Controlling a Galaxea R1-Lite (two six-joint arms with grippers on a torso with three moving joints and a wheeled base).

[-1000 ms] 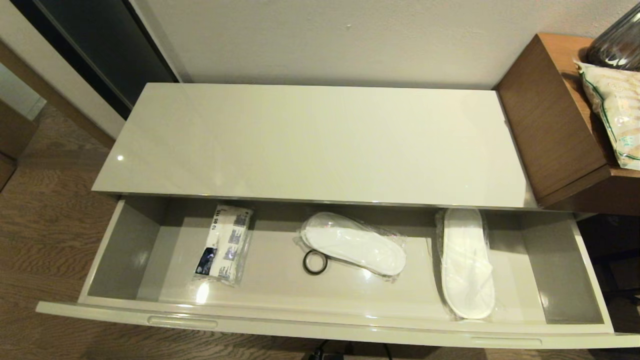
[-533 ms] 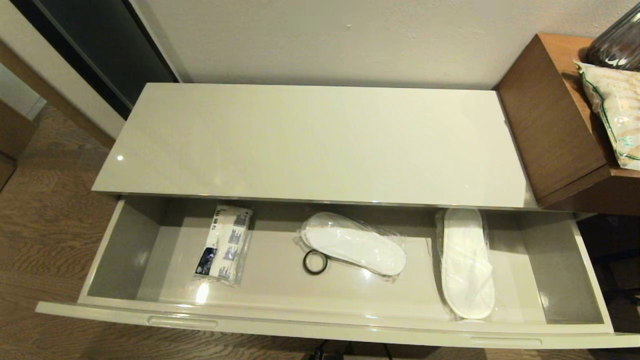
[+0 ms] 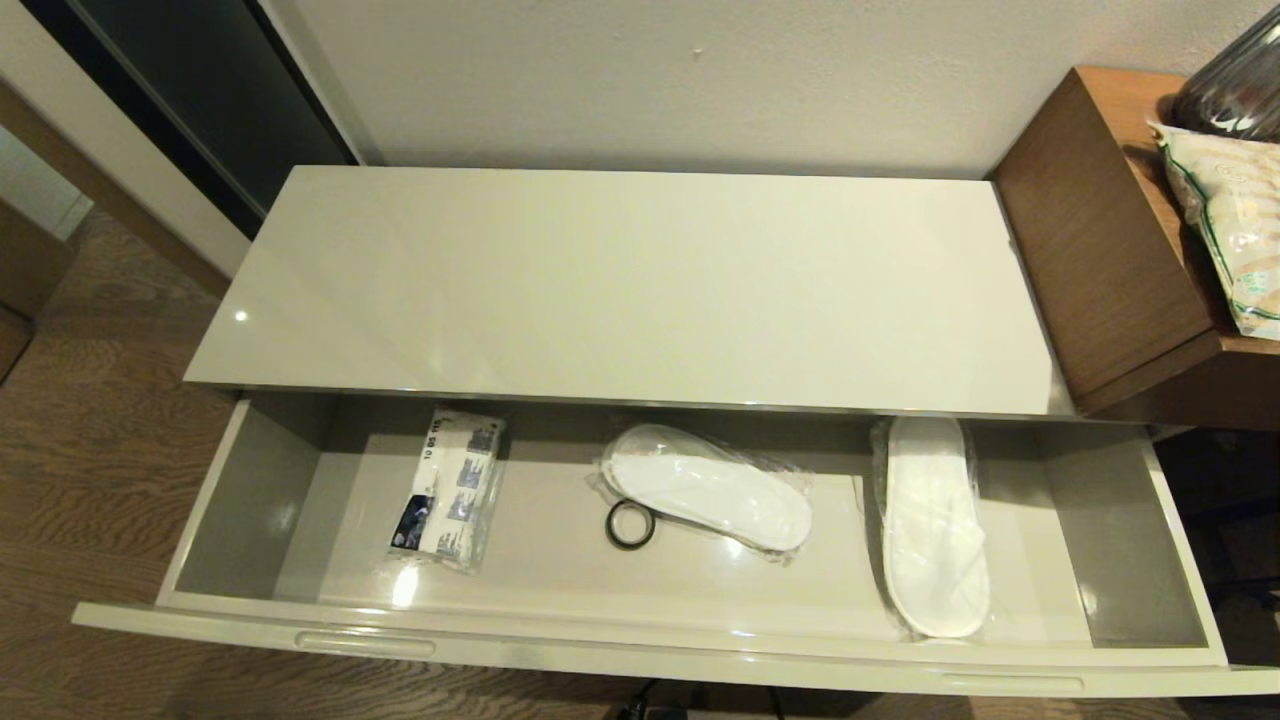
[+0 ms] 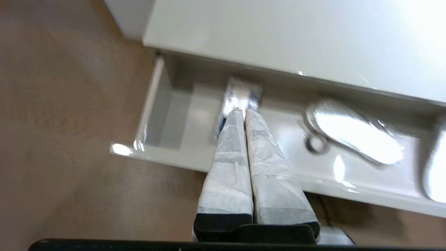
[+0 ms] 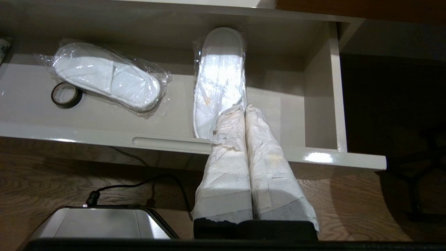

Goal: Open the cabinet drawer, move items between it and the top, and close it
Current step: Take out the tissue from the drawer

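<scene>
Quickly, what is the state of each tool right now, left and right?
Left tool: closed, holding nothing, above the open drawer near the tissue pack.
Right tool: closed, holding nothing, above the drawer's front panel.

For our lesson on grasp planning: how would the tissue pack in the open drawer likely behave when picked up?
The tissue pack looks soft and plastic-wrapped, so it would probably squash and sag rather than stay stiff. Its glossy film may be slippery. Lying flat on the drawer floor, it seems unlikely to roll.
</scene>
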